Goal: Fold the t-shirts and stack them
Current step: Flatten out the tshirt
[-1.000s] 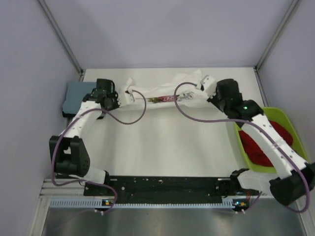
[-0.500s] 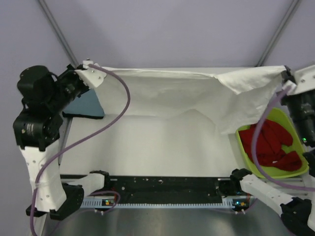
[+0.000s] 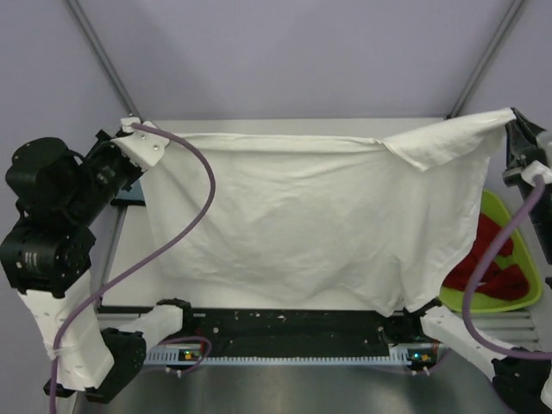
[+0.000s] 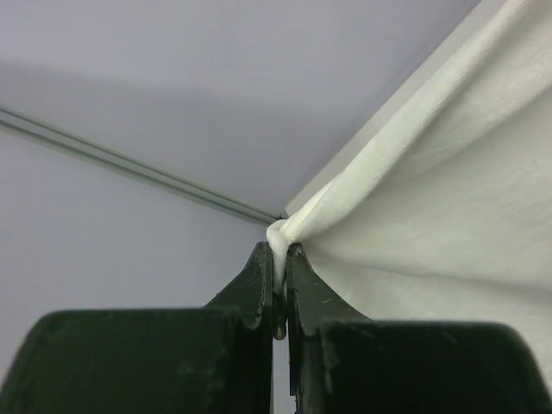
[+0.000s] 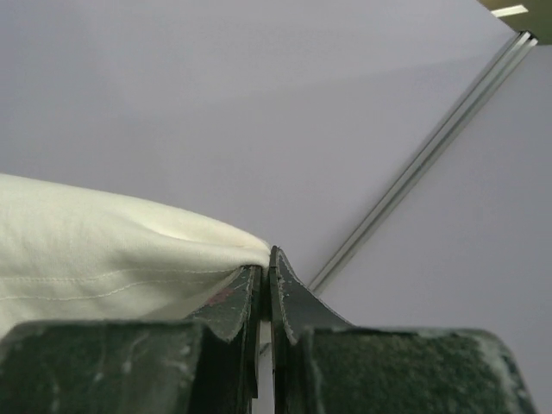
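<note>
The large white t-shirt point(image 3: 302, 224) hangs spread out in the air between my two raised arms, its plain side towards the top camera, its lower edge near the table's front. My left gripper point(image 3: 142, 148) is shut on its upper left corner, seen pinched between the jaws in the left wrist view point(image 4: 278, 250). My right gripper point(image 3: 511, 138) is shut on its upper right corner, seen in the right wrist view point(image 5: 263, 263). A sliver of the blue-grey t-shirt point(image 3: 128, 193) shows at the left behind my left arm. A black edge of cloth shows under the blue-grey t-shirt.
The lime-green bin point(image 3: 509, 259) with a red cloth point(image 3: 492, 267) in it stands at the right, partly behind the hanging shirt. The shirt hides most of the white table point(image 3: 129, 259). Enclosure walls stand close on both sides.
Both arms have lifted the white shirt from a bunched strip at the table's back into the air. It has spread and now hangs full length, covering the table.
</note>
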{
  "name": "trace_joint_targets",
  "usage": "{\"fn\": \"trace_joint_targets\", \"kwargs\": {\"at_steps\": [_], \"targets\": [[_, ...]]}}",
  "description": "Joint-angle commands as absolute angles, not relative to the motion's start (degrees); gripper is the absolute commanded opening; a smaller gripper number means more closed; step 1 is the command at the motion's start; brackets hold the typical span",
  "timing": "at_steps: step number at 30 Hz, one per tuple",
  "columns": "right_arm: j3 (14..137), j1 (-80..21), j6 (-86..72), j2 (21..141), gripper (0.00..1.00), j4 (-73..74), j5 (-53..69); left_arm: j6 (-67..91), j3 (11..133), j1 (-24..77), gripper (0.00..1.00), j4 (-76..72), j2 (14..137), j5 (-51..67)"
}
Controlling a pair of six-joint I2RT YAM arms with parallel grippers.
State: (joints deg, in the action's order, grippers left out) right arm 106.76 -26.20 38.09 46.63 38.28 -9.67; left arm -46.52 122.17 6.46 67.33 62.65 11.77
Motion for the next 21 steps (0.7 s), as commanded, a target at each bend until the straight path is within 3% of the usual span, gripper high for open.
{"fn": "trace_joint_targets", "kwargs": {"at_steps": [1, 6, 12, 21], "targets": [[101.88, -26.02, 44.72, 54.39, 0.0, 29.46, -18.88, -43.25, 113.84, 6.15, 0.0, 57.86, 66.7, 3.35], [98.97, -18.13, 43.61, 68.09, 0.0, 23.13, -14.0, -42.63, 100.83, 6.15, 0.0, 43.0, 74.07, 0.53], [91.06, -14.15, 48.77, 85.57, 0.0, 8.63, -10.29, -38.51, 95.89, 6.15, 0.0, 32.8, 89.71, 0.53], [99.4, -11.51, 51.59, 113.89, 0.0, -4.2, -14.94, -34.54, 109.84, 6.24, 0.0, 27.87, 118.1, -4.65]]}}
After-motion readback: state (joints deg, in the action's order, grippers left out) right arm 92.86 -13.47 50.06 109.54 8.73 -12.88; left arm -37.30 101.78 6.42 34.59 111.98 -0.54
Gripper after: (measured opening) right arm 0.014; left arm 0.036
